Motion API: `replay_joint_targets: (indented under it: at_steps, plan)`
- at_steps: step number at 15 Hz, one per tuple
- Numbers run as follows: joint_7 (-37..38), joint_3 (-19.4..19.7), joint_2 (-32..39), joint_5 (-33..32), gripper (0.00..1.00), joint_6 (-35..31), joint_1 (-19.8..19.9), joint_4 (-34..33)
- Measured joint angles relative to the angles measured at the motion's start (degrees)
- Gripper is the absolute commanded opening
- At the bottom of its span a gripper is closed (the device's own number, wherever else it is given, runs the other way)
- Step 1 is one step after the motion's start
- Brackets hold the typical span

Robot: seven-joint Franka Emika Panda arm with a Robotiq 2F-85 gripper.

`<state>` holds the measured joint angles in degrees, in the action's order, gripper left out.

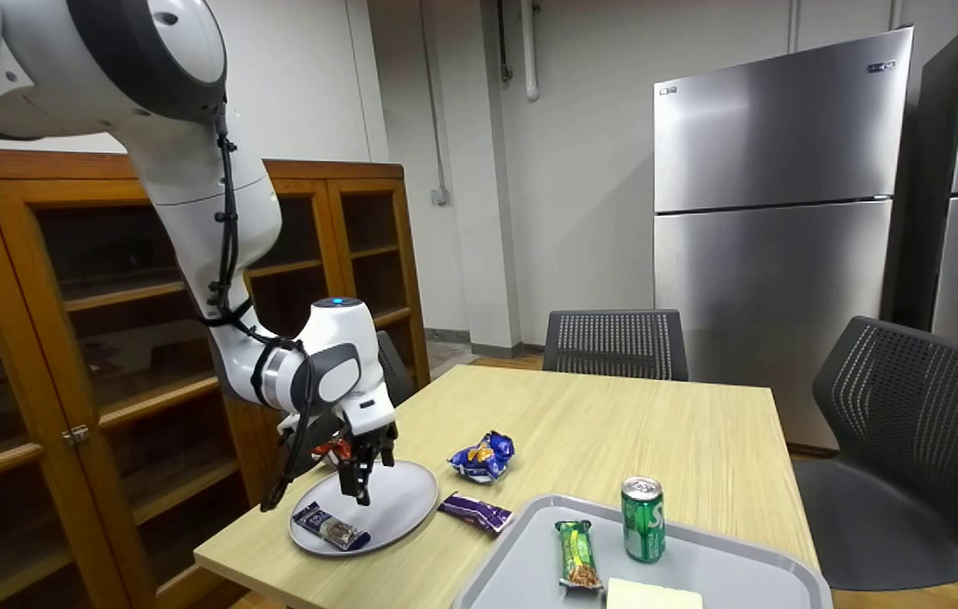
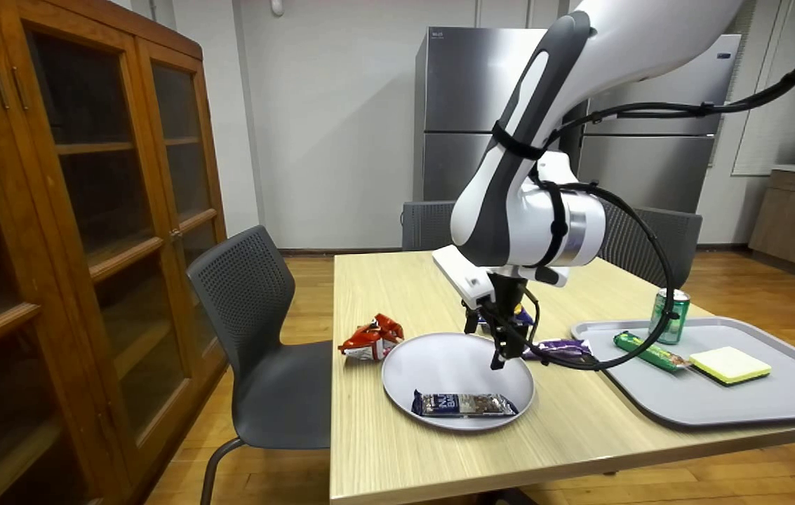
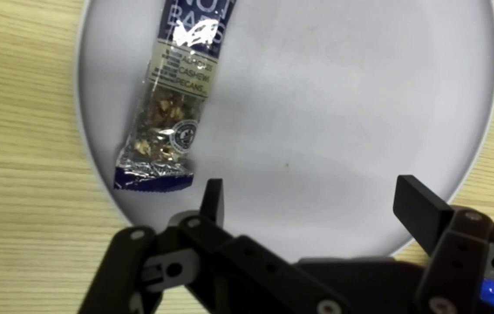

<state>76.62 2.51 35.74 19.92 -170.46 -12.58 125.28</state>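
My gripper (image 3: pixel 308 192) stands open above the pale grey plate (image 3: pixel 338 109), nothing between its fingers. On the plate lies a nut bar (image 3: pixel 177 96) in a dark blue and clear wrapper, near the rim and just beyond the left finger (image 3: pixel 212 198) in the wrist view. Both exterior views show the gripper (image 1: pixel 374 480) hanging over the plate (image 2: pixel 439 365), apart from the bar (image 2: pixel 465 405). Beside the plate are a purple-wrapped bar (image 1: pixel 475 512), a crumpled blue bag (image 1: pixel 483 457) and a red snack bag (image 2: pixel 373 339). The arm partly hides the blue bag (image 2: pixel 525 317) in an exterior view.
A grey tray (image 2: pixel 790 400) holds a green can (image 1: pixel 643 518), a green-wrapped bar (image 1: pixel 578 554) and a yellow sponge (image 2: pixel 730 365). Dark chairs (image 2: pixel 264 337) stand around the wooden table (image 1: pixel 614 423). A glass-fronted cabinet (image 1: pixel 140 338) is close to the arm, whose cable (image 2: pixel 650 231) loops loosely outward.
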Motion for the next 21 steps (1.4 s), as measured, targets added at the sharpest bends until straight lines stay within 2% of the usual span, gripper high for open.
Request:
replay_joint_targets:
  at_steps: [6,14,21]
  plan:
    - [2.91,-2.92,-0.02,4.17,1.0,-0.54,-0.17,0.06]
    - [10.48,-2.77,-0.41,5.21,1.0,-0.62,-1.79,2.7]
    - [13.4,-3.61,-0.8,5.21,1.0,-0.62,-2.91,4.62]
